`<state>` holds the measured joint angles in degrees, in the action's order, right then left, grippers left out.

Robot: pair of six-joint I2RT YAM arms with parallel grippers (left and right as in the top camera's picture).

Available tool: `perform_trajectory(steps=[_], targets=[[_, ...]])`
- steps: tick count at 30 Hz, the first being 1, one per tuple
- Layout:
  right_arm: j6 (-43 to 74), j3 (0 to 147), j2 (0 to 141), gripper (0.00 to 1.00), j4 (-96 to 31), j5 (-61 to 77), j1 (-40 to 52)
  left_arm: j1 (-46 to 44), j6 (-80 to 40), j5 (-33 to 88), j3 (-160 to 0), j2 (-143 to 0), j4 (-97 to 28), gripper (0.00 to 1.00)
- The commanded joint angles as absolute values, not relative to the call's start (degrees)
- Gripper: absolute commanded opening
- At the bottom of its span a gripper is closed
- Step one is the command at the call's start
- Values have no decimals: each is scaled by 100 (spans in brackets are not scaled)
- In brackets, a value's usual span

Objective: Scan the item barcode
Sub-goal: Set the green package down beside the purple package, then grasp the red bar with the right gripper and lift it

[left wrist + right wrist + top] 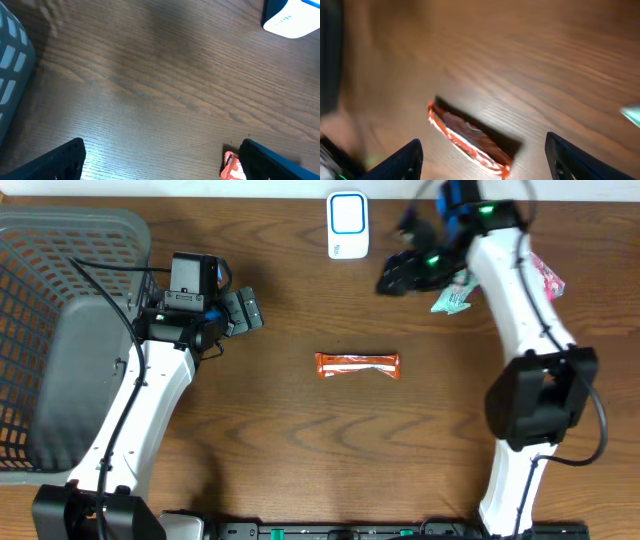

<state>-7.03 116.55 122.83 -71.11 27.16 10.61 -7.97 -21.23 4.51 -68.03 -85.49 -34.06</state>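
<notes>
The orange foil-wrapped snack bar [357, 366] lies flat, well apart from the white rectangular scanner [347, 225], on its robot side. The right gripper [390, 278], just beside the scanner, and the left gripper [250, 310] stand open, empty. Recommended: grip 1 end across the width, keeping the barcode uncovered.

Mock shop checkout: scanner [348, 225], grey basket [70, 222], wooden table [300, 440].

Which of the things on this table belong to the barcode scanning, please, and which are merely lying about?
For the job:
- bar, orange wrapper, mid-table
- scanner, white and blue, at the far edge

Lying about:
- basket, grey, at the left
- teal packet, by the right arm
- pink packet, partly behind that arm
</notes>
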Motion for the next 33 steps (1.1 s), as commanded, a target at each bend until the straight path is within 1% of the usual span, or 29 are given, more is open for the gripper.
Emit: perform_trajectory(steps=[1, 3, 5, 6, 10, 12, 13, 14, 16, 17, 18, 19, 21, 22, 23, 26, 28, 29, 30, 31, 33], targets=[[-1575, 11196, 12221, 75, -7144, 1925, 1691, -788, -2196, 401, -6960, -8453, -3409, 98], [-1608, 10932, 12221, 82, -7142, 1140, 1999, -788, -2196, 401, -6963, -8453, -3409, 98], [-1863, 10593, 12221, 86, -7072, 519, 2294, -788, -2196, 401, -6963, -8453, -3409, 98], [-1953, 10506, 12221, 86, -7063, 473, 2368, -788, -2196, 401, -6960, -8453, -3409, 98], [-2091, 10101, 12221, 79, -6622, 569, 2565, -788, -2196, 401, -6960, -8453, -3409, 98], [-2093, 9848, 12228, 80, -6132, 731, 2582, -788, -2196, 401, -6960, -8453, -3409, 98], [-2141, 9747, 12228, 83, -5957, 816, 2578, -788, -2196, 401, -6960, -8453, -3409, 98], [-2460, 9590, 12239, 80, -5774, 1208, 2521, -788, -2196, 401, -6960, -8453, -3409, 98], [-2849, 9496, 12267, 73, -5789, 1881, 2397, -788, -2196, 401, -6960, -8453, -3409, 98], [-2862, 9474, 12278, 74, -5789, 1999, 2353, -788, -2196, 401, -6960, -8453, -3409, 98], [-2877, 9413, 12296, 78, -5780, 2145, 2246, -788, -2196, 401, -6960, -8453, -3409, 98], [-2947, 9367, 12298, 78, -5776, 2226, 2200, -788, -2198, 401, -6963, -8453, -3409, 98], [-3033, 9284, 12298, 76, -5793, 2368, 2132, -788, -2196, 399, -6963, -8453, -3409, 98], [-3050, 9223, 12298, 72, -5819, 2475, 2093, -788, -2196, 401, -6960, -8453, -3409, 98], [-3052, 9155, 12298, 71, -5833, 2582, 2064, -788, -2196, 401, -6960, -8453, -3409, 98], [-3052, 8875, 12298, 73, -5769, 2698, 2064, -788, -2196, 399, -6960, -8453, -3409, 98], [-3052, 8687, 12298, 72, -5690, 2714, 2078, -788, -2196, 401, -6960, -8453, -3409, 98], [-3050, 8621, 12298, 68, -5673, 2742, 2078, -788, -2196, 401, -6960, -8453, -3409, 98], [-3050, 8584, 12298, 59, -5671, 2770, 2078, -788, -2196, 399, -6960, -8453, -3409, 98], [-2976, 8578, 12298, 31, -5673, 2781, 2078, -788, -2196, 401, -6960, -8453, -3409, 98], [-2738, 8707, 12296, 21, -5680, 2753, 2075, -788, -2196, 401, -6963, -8453, -3409, 98]])
